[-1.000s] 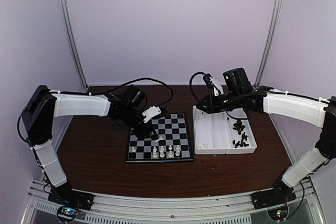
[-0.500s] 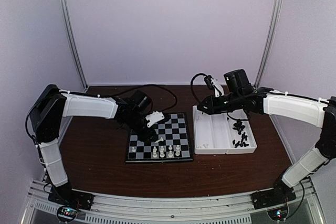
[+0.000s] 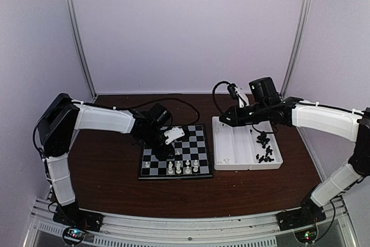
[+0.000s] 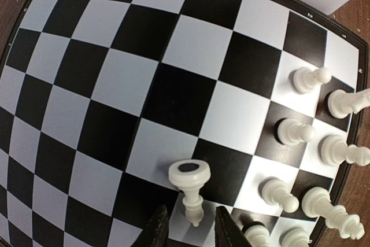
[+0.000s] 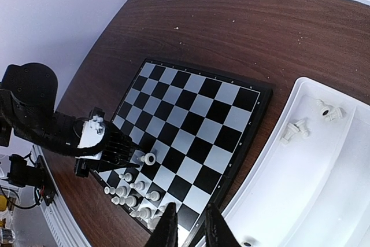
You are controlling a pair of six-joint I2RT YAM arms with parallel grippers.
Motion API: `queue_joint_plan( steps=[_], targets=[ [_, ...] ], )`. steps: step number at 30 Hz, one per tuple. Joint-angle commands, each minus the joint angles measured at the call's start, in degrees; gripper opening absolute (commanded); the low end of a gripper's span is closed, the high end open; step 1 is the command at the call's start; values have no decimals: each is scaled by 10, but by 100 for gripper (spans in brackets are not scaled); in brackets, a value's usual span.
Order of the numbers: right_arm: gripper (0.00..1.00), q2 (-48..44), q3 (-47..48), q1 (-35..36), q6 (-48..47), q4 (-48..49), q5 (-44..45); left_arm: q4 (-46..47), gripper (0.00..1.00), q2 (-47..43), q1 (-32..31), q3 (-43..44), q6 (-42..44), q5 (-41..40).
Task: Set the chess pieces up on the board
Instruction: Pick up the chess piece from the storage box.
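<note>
Right of centre in the overhead view: a white rectangular two-compartment plastic tray (image 3: 231,150). Holds a loose scatter of tiny black plastic chess figures (image 3: 264,146) in its right-hand compartment. Shows, at the upper right of the right wrist view, about four tiny white plastic chess figures (image 5: 293,131) lying on their sides in the compartment nearest the board.

At centre: the flat square chessboard (image 3: 193,137) of black and pale grey-white checks with a thin dark rim. Carries a small group of upright white figures (image 3: 184,167) in two rows along its lower edge. Sits just beside the tray's left wall, with only a thin strip of the dark brown wooden table (image 3: 104,166) between. Offers bare checks across its upper rows; borders a wide stretch of brown surface to the left and below.

Over the middle of the board: the left gripper (image 4: 191,218), jaws partly open. Straddles the slim top of a tilted white figure (image 4: 189,184), dark-centred base turned to the lens, with board visible on either side of that top. Cannot tell whether the fingers touch it or whether it rests on the square beneath.

Above the tray's upper left corner: the right gripper (image 5: 191,215), jaws only narrowly apart, nothing between them.
</note>
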Motion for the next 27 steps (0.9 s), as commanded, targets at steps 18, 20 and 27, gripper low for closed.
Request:
queue_joint_plan(
  steps=[18,20,27],
  targets=[
    [18,-30,-26,-13,10,27,-11,-27,15,24,-8,55,12,-22],
    [18,-31,-28,-14,10,28,-11,-27,15,25,-8,54,12,-24],
    [18,-33,-32,-16,12,30,-14,-28,21,32,-8,51,9,-30]
  ],
)
